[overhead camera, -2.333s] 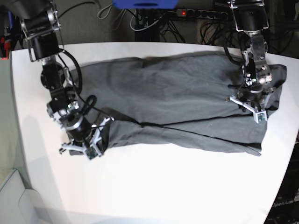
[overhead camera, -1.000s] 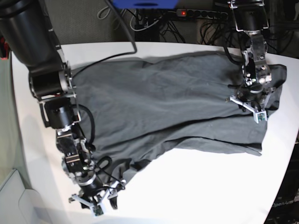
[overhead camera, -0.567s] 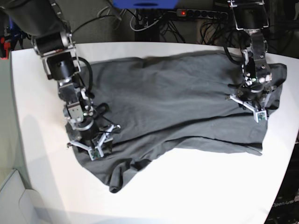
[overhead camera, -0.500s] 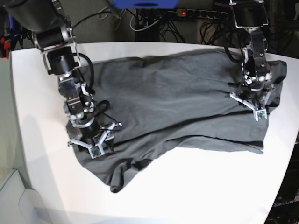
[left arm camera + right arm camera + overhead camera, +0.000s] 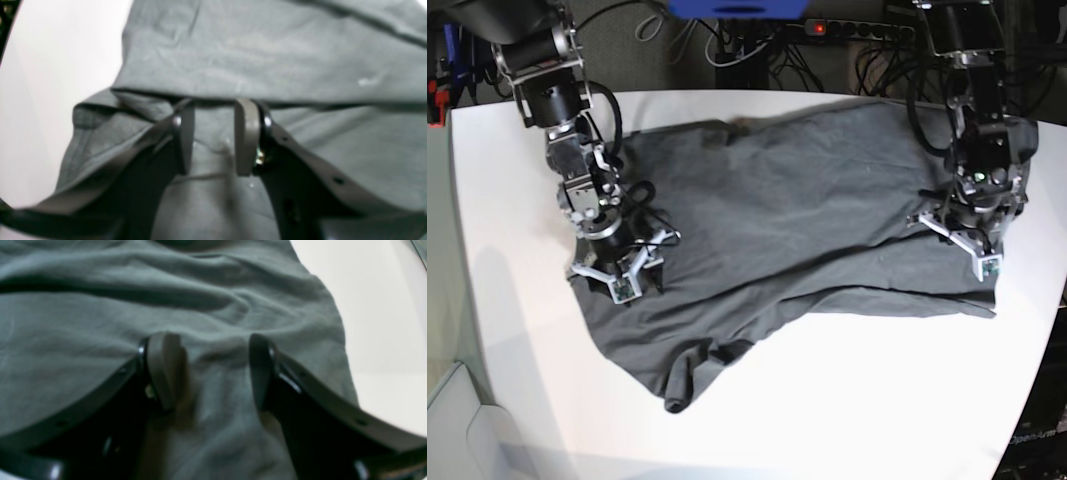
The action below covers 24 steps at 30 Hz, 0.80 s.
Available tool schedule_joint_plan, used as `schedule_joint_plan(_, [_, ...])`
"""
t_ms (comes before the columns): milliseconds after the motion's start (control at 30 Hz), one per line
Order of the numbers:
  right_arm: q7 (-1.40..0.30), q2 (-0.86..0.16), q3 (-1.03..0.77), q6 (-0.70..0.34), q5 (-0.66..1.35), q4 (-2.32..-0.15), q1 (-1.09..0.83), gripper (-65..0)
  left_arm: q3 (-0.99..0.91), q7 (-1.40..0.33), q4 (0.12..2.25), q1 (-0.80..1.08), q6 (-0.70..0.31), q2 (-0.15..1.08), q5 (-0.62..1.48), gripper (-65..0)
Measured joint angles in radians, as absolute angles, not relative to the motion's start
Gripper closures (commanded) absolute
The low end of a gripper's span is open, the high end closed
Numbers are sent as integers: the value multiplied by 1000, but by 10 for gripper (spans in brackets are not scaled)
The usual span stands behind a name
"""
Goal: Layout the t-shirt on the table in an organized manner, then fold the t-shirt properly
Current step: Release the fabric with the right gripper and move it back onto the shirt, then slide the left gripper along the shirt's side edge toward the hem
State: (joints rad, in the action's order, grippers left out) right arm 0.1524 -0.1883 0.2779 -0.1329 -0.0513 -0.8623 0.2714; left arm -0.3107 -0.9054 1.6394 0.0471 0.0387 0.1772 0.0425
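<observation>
Although the dark charcoal-grey short-sleeved cloth t-shirt (image 5: 797,220) already covers a large part of the smooth white tabletop with rounded corners (image 5: 847,400), we judge that the layout step is not finished. In the base view its near edge is doubled over itself, and one bunched corner hangs toward the front of the table. The far part lies rather flat, with only soft wrinkles. No proper fold is made yet, so the smoothing and the whole folding are left.

We count one t-shirt, one table and two arms. Our left gripper (image 5: 213,136) hovers above the cloth at the shirt's end on the right of the base view. Its jaws are a little apart, with fabric below them. Our right gripper (image 5: 213,373) rests on the opposite end, near the shirt's border, with jaws clearly spread and holding nothing.
</observation>
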Motion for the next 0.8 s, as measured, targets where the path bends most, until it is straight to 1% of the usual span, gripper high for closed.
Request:
schedule_joint_plan(100, [154, -194, 278, -133, -48, -858, 274, -331, -311, -932, 1660, 17, 42, 177, 42, -202])
schedule_joint_plan(167, [155, -194, 278, -133, -48, -858, 273, -307, -310, -931, 1647, -23, 42, 177, 38, -200])
schedule_joint_plan(267, [158, -197, 278, -133, -47, -856, 273, -265, -305, -918, 1528, -109, 40, 174, 40, -192])
schedule_joint_plan(300, [157, -197, 278, -133, -47, -856, 274, -252, -307, -916, 1470, -142, 39, 167, 39, -169])
schedule_joint_plan(333, [159, -197, 278, -133, -47, -856, 274, -240, -310, -919, 1425, -163, 49, 151, 31, -130])
schedule_joint_plan(367, [154, -197, 278, -133, -47, -856, 274, -231, -313, -923, 1380, -184, 49, 141, 30, -84])
schedule_joint_plan(400, [154, -196, 280, -133, -48, -856, 274, -223, -313, -923, 1337, -204, 46, 134, 36, -20])
schedule_joint_plan(433, [159, -197, 282, -133, -48, -856, 273, -214, -311, -918, 1308, -216, 38, 126, 42, 0])
schedule_joint_plan(500, [154, -197, 284, -133, -48, -856, 274, -202, -307, -860, 1258, -233, 39, 112, 41, -15])
schedule_joint_plan(567, [155, -197, 285, -133, -49, -856, 273, -197, -307, -797, 1226, -237, 42, 98, 37, -1])
schedule_joint_plan(700, [154, -197, 285, -133, -49, -856, 274, -197, -307, -736, 1163, -242, 41, 86, 41, -4])
schedule_joint_plan(800, [157, -197, 285, -133, -49, -856, 273, -197, -310, -728, 1094, -292, 42, 89, 38, -4])
